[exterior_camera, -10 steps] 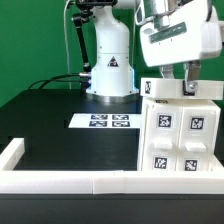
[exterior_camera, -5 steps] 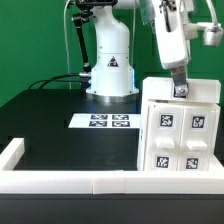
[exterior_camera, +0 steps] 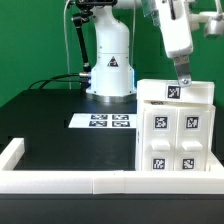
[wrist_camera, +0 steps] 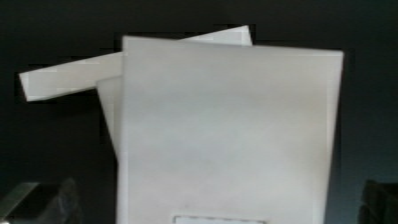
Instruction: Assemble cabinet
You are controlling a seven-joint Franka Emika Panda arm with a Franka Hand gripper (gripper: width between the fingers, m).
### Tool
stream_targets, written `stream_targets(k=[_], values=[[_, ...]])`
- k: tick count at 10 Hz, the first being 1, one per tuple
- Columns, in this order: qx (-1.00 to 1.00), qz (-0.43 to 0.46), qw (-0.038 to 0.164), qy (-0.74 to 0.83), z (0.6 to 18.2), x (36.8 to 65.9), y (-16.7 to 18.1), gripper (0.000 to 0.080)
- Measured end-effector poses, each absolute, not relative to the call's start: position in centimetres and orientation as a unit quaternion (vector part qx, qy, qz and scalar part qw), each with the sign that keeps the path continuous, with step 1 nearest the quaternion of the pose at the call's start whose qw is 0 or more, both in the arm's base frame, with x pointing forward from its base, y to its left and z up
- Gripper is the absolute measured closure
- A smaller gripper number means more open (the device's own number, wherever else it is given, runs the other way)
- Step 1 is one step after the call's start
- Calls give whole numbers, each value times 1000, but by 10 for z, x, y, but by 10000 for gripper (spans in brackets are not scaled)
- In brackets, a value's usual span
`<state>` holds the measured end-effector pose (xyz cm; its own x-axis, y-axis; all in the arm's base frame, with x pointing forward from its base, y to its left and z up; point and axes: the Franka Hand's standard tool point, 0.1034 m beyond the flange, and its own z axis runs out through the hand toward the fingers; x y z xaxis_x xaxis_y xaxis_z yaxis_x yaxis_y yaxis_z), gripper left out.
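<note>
Jaws: wide open; in the exterior view the gripper (exterior_camera: 182, 84) tapers to a narrow dark tip with no gap to be seen, and in the wrist view only blurred grey finger ends (wrist_camera: 39, 198) show at the picture's corners, apart from each other, with nothing between them but the white part below. They are spread, not closed.

Taking the cabinet (exterior_camera: 176, 130) as the landmark: it stands upright on the black table (exterior_camera: 50, 115), and its front panels carry several square black-and-white tags. The gripper hangs at its top edge, just beside the single tag on the upper panel; whether it touches I cannot tell. Off to the exterior view's left of the cabinet, flat on the table, lies the marker board (exterior_camera: 102, 122). Behind that board stands the arm's white base (exterior_camera: 110, 65). A white rail (exterior_camera: 60, 180) runs along the table edge in front of the cabinet.

From the wrist, the cabinet (wrist_camera: 231, 130) fills the picture as a broad white slab, with a second white panel slanting out from behind it.
</note>
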<state>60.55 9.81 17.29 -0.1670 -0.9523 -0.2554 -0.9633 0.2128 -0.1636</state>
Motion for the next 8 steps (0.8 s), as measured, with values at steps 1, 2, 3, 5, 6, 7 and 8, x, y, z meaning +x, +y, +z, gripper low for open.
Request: stream_targets(k=[1,2,3,5,6,7,8], values=[[-626,16,159,763,181,607,100,2],[-630,15,162,759,184,607,100,2],[-640,14,161,752,182,607,100,2],[-686,10,152,711,181,605,100,2],[-760,9,138,636,181,604,100,2],[-813,3,126,568,183,606,102,2],[-858,-3,121,499,184,607,103,2]])
